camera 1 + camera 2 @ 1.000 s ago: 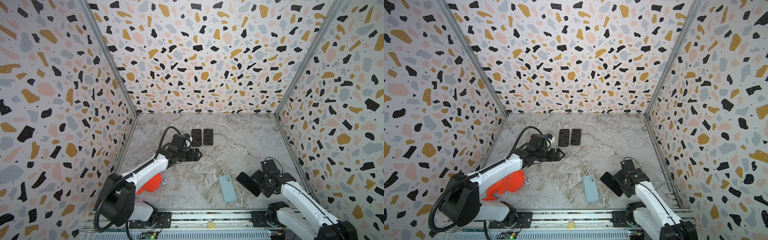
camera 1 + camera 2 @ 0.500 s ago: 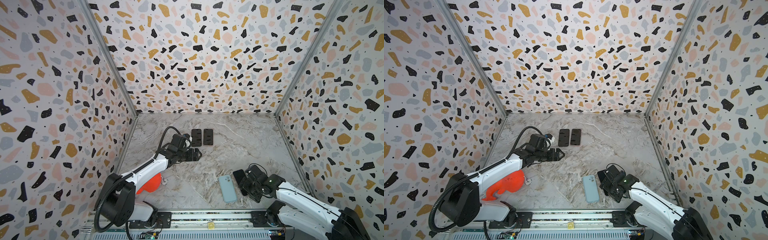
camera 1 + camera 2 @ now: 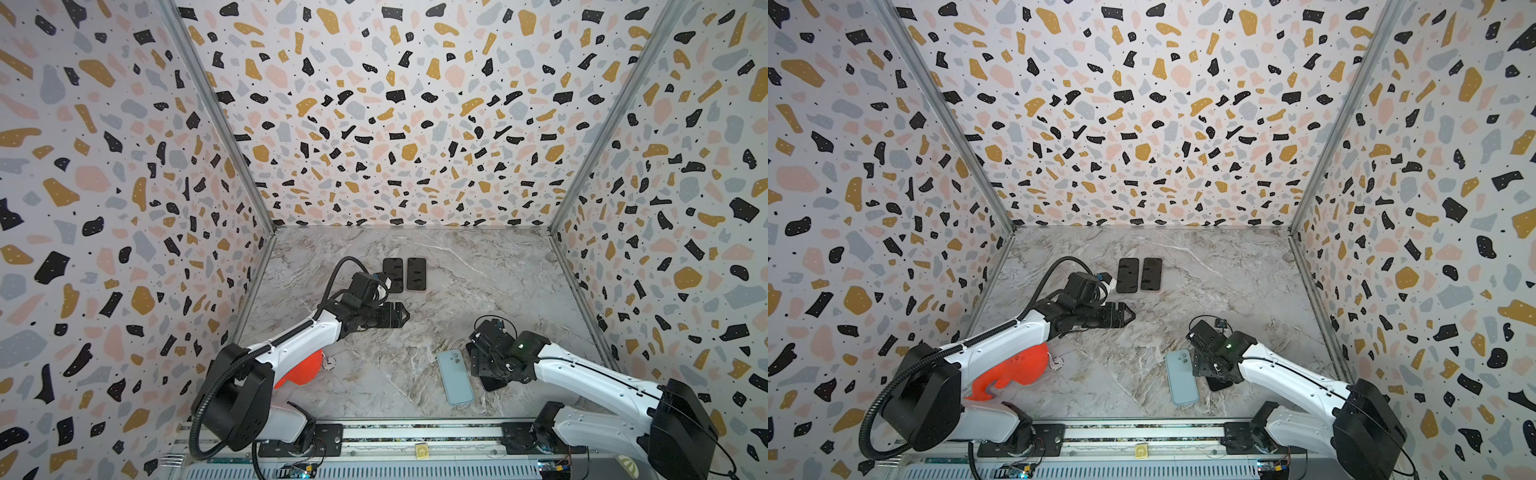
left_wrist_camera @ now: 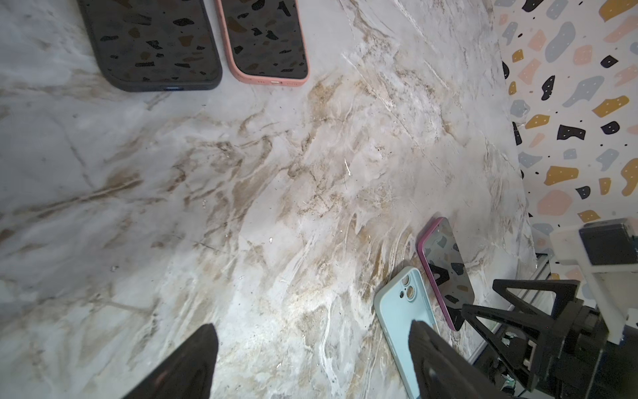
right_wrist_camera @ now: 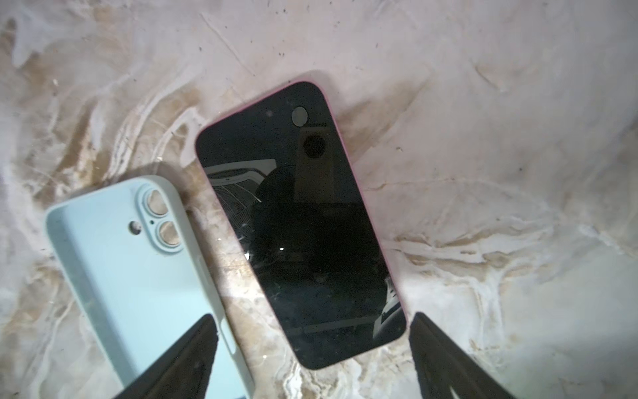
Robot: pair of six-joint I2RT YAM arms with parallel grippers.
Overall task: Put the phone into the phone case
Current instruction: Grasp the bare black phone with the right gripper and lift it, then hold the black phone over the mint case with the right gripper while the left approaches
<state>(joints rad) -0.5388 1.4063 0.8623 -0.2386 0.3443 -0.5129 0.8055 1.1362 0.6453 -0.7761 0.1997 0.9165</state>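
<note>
- Right pincer (image 3: 482, 365) is right over the phone (image 3: 494, 382) now, in both top views. A moment ago it was off to the side of it.
- Is it holding the phone?
- No. The phone lies flat on the table (image 3: 457, 257), just beside the blue phone case (image 3: 456, 377). It is not in the case.
- And the left pincer (image 3: 399, 314)?
- It hangs in the air, well apart from them, nearer the two phones at the back (image 3: 405, 274) (those already wear cases). It has barely moved.
- What does the left wrist view show?
- Left pincer (image 4: 310, 331) has its jaws wide apart, with nothing between them. Far off I see the phone (image 4: 445, 273) with its pink edge, the phone case (image 4: 404, 311) next to it, and the right pincer (image 4: 480, 297) coming down on the phone.
- And the right wrist view?
- Right pincer (image 5: 310, 321) has its jaws wide apart, one on each side of the near end of the phone (image 5: 300, 224). They do not squeeze it. One jaw sits over the edge of the phone case (image 5: 138, 259).
- So what does that mean?
- I think the reach is done and the grab comes next. Then the phone must go up and into the case, glass side up. That jaw over the case might bump it.
</note>
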